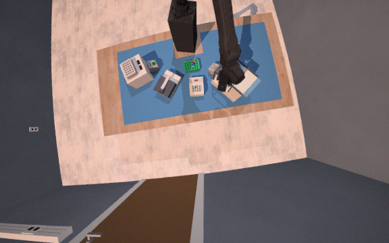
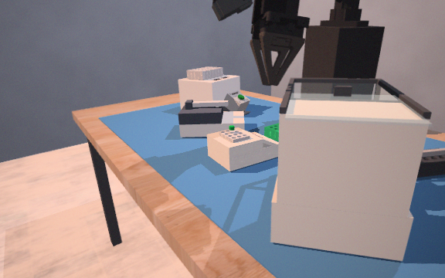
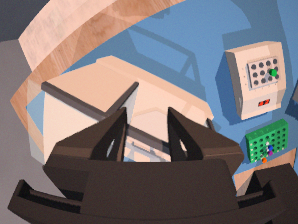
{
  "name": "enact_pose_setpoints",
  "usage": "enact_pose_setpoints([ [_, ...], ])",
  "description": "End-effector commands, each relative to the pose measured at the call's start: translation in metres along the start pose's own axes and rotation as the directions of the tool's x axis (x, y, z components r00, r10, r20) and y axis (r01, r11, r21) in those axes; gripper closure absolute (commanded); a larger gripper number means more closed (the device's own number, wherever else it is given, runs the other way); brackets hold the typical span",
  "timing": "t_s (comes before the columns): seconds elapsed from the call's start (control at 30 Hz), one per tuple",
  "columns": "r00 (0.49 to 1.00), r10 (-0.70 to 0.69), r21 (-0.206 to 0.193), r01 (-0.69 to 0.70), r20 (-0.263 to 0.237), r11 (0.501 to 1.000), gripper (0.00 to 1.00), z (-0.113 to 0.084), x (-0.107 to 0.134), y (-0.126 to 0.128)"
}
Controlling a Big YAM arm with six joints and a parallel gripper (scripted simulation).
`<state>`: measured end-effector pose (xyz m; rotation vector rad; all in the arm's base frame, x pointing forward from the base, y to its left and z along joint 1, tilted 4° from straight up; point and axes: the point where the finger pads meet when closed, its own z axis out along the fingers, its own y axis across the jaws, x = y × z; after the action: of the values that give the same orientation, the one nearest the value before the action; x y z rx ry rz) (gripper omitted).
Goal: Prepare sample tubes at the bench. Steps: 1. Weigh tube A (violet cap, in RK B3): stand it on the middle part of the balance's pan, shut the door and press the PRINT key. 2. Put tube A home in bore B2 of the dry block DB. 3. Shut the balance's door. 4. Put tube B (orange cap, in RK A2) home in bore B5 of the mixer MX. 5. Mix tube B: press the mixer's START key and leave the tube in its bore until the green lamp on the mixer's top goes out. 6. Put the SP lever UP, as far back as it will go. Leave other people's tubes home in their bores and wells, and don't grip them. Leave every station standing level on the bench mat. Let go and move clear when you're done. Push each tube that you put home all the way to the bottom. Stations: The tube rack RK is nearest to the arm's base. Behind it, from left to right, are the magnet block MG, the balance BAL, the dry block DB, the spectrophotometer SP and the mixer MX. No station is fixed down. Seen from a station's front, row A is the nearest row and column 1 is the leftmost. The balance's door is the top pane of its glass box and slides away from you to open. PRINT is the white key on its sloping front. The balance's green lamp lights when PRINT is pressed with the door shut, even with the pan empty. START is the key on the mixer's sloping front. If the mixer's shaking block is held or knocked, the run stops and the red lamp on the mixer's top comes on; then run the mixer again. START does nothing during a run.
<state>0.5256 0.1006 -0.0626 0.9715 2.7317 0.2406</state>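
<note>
My gripper (image 1: 221, 89) (image 2: 270, 83) (image 3: 147, 113) is partly open and empty, pointing down above the balance's dry-block side. The balance (image 1: 234, 96) (image 2: 354, 166) (image 3: 80, 85) stands below; its glass door (image 2: 355, 110) appears slid back over the rear housing. The pan is hard to make out. In the green rack (image 1: 186, 70) (image 3: 253, 139), tube A's violet cap (image 3: 270, 153) and tube B's orange cap (image 1: 194, 60) (image 3: 264, 160) show. The dry block (image 1: 196, 94) (image 2: 242, 154) (image 3: 243, 80) holds a green-capped tube (image 2: 232, 127) (image 3: 273, 72). The mixer (image 1: 142, 79) (image 2: 195, 90) stands level.
The spectrophotometer (image 1: 161, 90) (image 2: 195, 129) has its white lever (image 1: 164, 83) (image 2: 211, 103) lying nearly level. The black magnet block (image 2: 439, 166) is beside the balance, hidden under the arm from above. The mixer's green START key (image 1: 153, 63) (image 2: 241, 96) faces the arm's side.
</note>
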Motion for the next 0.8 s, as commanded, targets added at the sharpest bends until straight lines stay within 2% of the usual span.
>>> enact_pose_setpoints([
  [0.0,0.995,-0.101,-0.005,0.101,0.006,0.995,0.64,0.018,-0.005,-0.028],
  [0.13,0.991,-0.130,0.007,0.130,0.002,0.991,0.64,0.027,-0.004,-0.053],
  [0.2,0.991,-0.130,0.007,0.130,0.002,0.991,0.64,0.027,-0.004,-0.053],
  [0.23,0.987,-0.159,0.020,0.159,-0.002,0.987,0.64,0.030,-0.003,-0.061],
  [0.57,0.982,-0.188,0.027,0.188,-0.012,0.982,0.64,0.049,0.010,-0.134],
  [0.7,0.971,-0.236,0.043,0.237,-0.037,0.970,0.64,0.055,0.023,-0.164],
  [0.77,0.971,-0.236,0.043,0.237,-0.037,0.970,0.64,0.055,0.023,-0.164],
])
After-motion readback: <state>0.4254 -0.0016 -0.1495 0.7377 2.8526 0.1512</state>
